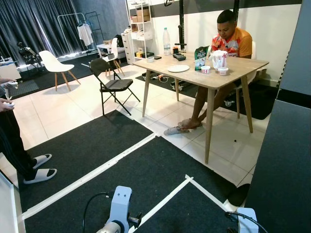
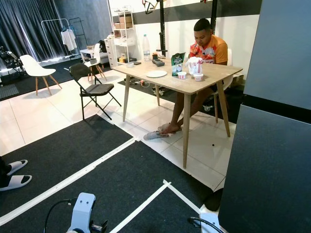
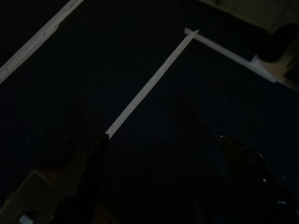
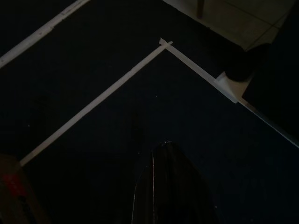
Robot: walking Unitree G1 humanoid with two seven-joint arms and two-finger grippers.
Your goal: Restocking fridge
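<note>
The dark grey fridge stands shut at my right, its front close to my right side. On the wooden table ahead are a water bottle, a green bag, two small white cups and a white plate. Both arms hang low over the black mat. In the left wrist view my left gripper is open, fingers wide apart above the mat with nothing between them. In the right wrist view my right gripper is shut, holding nothing.
A person sits behind the table, feet under it. Another person in white slippers stands at far left. A black folding chair and a white chair stand on the tiles. White tape lines cross the mat.
</note>
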